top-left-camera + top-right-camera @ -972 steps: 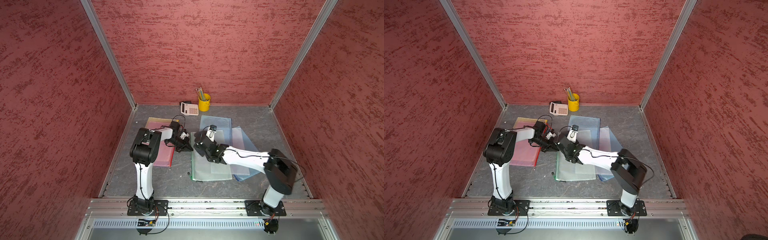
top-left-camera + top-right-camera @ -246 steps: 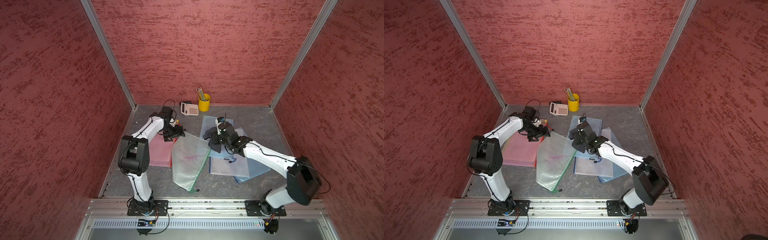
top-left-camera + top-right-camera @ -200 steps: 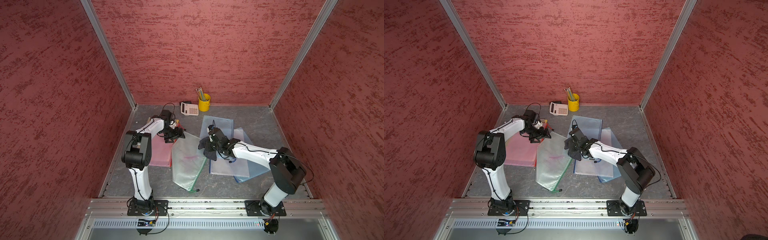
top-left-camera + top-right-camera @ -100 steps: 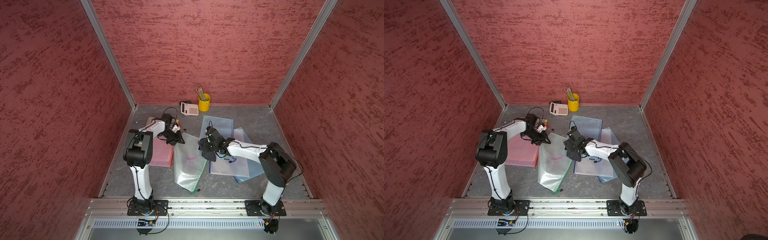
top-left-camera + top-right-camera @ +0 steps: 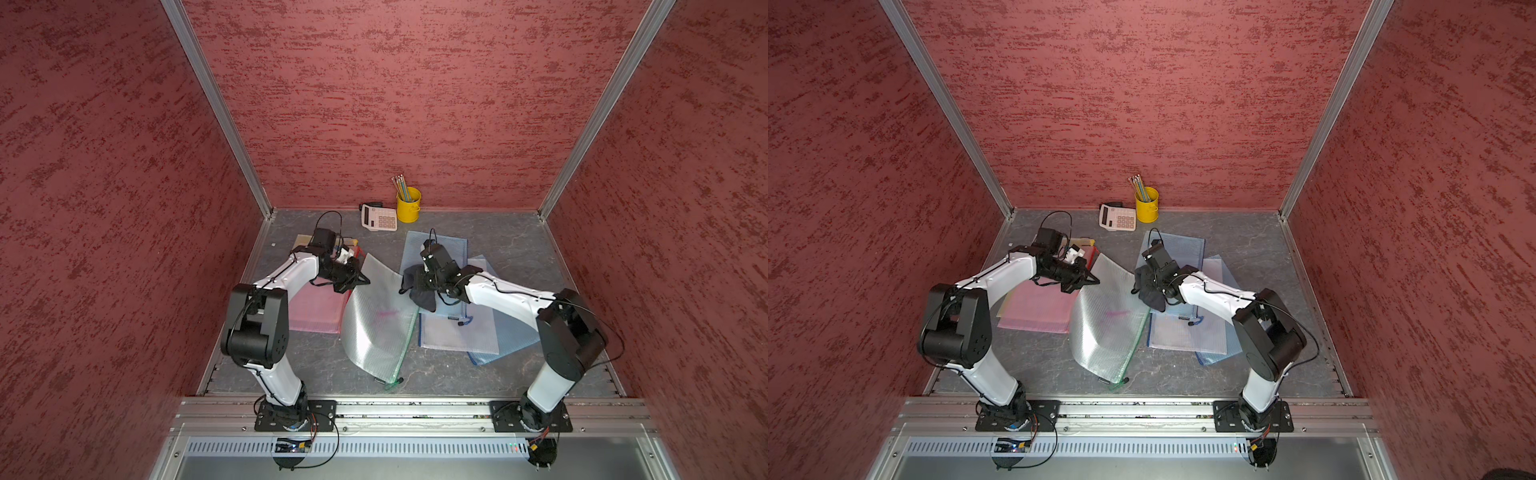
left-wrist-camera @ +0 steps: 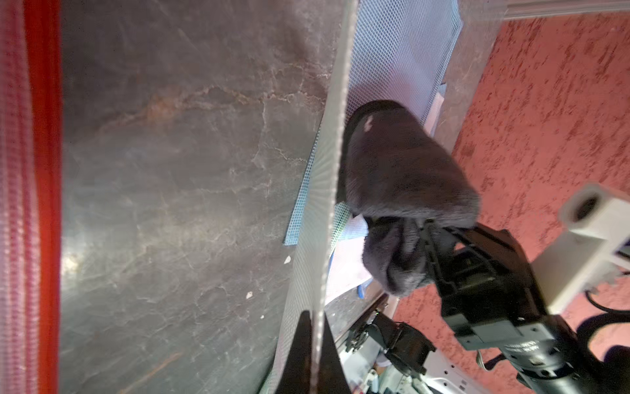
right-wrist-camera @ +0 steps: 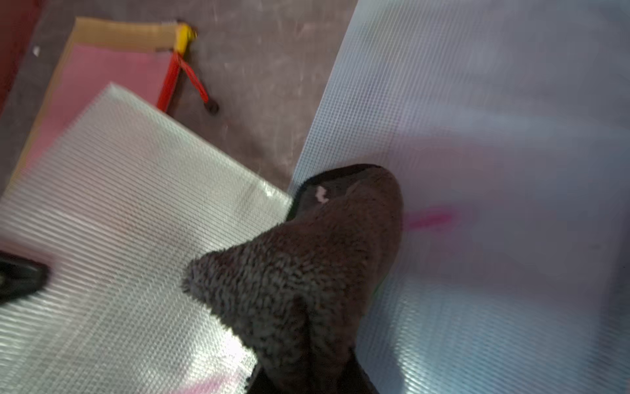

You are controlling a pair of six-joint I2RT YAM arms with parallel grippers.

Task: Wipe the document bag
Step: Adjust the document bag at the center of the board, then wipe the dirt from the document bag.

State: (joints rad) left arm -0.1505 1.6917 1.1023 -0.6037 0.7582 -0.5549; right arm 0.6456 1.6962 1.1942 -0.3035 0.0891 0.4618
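The document bag [image 5: 374, 332] [image 5: 1104, 332] is clear mesh with a green zip edge and a pink smear [image 5: 386, 311]. It lies bowed on the grey floor, its far left edge raised. My left gripper [image 5: 365, 280] [image 5: 1096, 282] [image 6: 315, 327] is shut on that raised edge [image 6: 335, 136]. My right gripper [image 5: 415, 286] [image 5: 1147, 289] [image 7: 310, 375] is shut on a dark grey cloth [image 5: 420, 295] [image 5: 1152, 297] [image 6: 402, 170] [image 7: 306, 256]. The cloth hangs at the bag's far right edge [image 7: 119, 204]; its fingertips are buried in the cloth.
A pink bag [image 5: 311, 307] lies under the left arm. Blue bags [image 5: 457, 332] overlap under the right arm. A calculator [image 5: 379, 217] and a yellow pencil cup [image 5: 408, 204] stand by the back wall. Red walls close in three sides.
My left gripper has closed on the bag's far edge and holds it raised. The right gripper still holds the cloth, at the bag's right edge.
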